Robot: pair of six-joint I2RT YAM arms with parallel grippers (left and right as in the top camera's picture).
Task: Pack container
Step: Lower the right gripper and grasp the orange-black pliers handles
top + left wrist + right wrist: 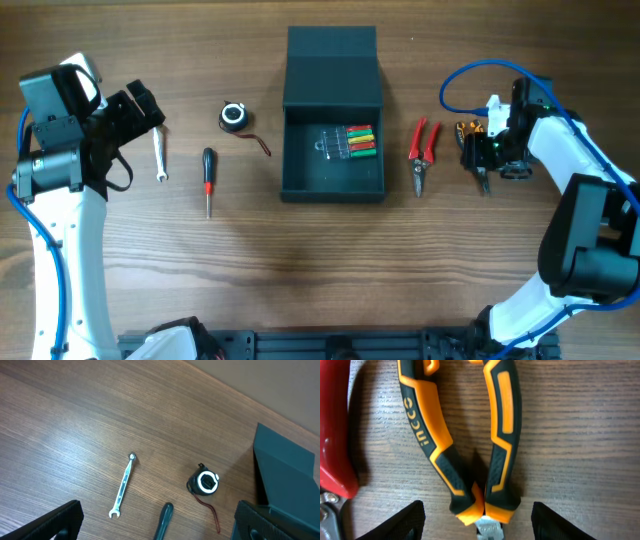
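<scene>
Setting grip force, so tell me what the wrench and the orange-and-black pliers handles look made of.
The wrench looks like bare metal, probably steel: silvery, smooth, catching light. The pliers handles look like moulded plastic or rubber: matte orange over black, with lettering on the grip. I cannot tell which.

The whole brown wooden table (320, 290) is viewed straight down from overhead. From the left wrist it is seen obliquely, a slim silver wrench (123, 485) and a round black tape measure (203, 483), both shared with the overhead view, lying beyond the left fingers (55, 522). The right wrist view is set very close, filled by orange-and-black pliers handles (465, 440) between the right fingers (405, 522).
</scene>
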